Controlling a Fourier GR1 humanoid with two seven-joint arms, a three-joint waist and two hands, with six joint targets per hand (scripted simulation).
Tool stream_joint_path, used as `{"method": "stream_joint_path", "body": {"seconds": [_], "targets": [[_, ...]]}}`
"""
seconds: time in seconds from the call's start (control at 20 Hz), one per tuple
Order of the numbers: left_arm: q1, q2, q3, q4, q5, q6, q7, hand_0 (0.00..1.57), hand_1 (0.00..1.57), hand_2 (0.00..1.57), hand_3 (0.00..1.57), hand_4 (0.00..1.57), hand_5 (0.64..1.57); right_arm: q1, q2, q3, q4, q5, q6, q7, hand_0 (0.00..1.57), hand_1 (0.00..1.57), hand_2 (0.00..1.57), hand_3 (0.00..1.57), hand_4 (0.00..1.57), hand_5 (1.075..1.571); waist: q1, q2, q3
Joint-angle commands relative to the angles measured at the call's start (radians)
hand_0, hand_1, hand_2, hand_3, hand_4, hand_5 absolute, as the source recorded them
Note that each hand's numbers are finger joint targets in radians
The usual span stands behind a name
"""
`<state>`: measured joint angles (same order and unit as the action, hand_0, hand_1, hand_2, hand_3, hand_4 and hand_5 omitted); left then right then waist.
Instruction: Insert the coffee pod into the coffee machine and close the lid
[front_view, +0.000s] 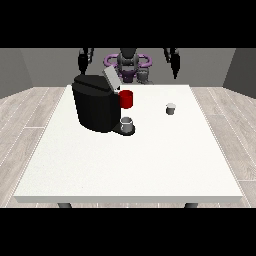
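I stand behind the table (150, 165) with both hands raised near my shoulders, well apart from everything on it, so no step of the job is under way yet. My hand at the view's right (173, 59) hangs above the far edge, and my hand at the view's left (85, 58) does the same on the other side; both are too small and dark for me to tell how the fingers lie, though neither carries anything. The pod (171, 108) sits upright on the table at the view's right, by itself, well clear of the machine (95, 104). The machine stands at the view's left of centre, its lid (111, 79) tilted up and open, a red part (126, 99) showing at its side and a cup (127, 124) on the base below. I judge the first step, fetching the pod, is the one at hand. The hand at the view's right is nearer, so it should come down over the pod, close round it, then carry it across to the opening under the lid. Closing the lid comes last.
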<state>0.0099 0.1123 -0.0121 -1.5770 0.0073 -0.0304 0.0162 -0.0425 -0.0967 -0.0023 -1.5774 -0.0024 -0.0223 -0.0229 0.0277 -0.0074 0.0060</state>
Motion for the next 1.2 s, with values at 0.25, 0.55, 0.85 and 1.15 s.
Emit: {"method": "stream_joint_path", "body": {"seconds": [0.25,0.55,0.85,1.15], "targets": [[0.019,0.047,0.093,0.042,0.105,-0.131,-0.183,0.0,0.0,0.0,0.0,0.32,1.571,0.079,0.012,0.023,0.04,0.013,0.021,0.045,0.0,0.0,0.0,0.0,0.13,1.571,-0.02,-0.019,-0.0065],[-0.004,0.075,0.105,0.034,0.065,-0.133,-0.218,0.0,0.0,0.0,0.0,0.24,1.571,0.044,0.041,-0.122,0.101,-0.048,-0.061,-0.148,0.0,0.0,0.0,0.0,0.14,1.571,-0.019,0.007,-0.0058],[-0.095,0.201,0.169,0.146,-0.024,-0.14,-0.246,0.0,0.0,0.0,0.0,0.0,1.571,0.015,0.062,-0.063,0.035,-0.013,-0.078,-0.113,0.0,0.0,0.0,0.0,0.18,1.571,-0.078,0.052,-0.0062],[-0.263,0.245,0.207,0.264,0.011,-0.171,-0.073,0.0,0.0,0.0,0.0,0.0,1.571,-0.012,0.077,-0.037,0.036,-0.032,-0.067,-0.091,0.0,0.0,0.0,0.0,0.19,1.571,-0.145,0.089,-0.0061]]}}
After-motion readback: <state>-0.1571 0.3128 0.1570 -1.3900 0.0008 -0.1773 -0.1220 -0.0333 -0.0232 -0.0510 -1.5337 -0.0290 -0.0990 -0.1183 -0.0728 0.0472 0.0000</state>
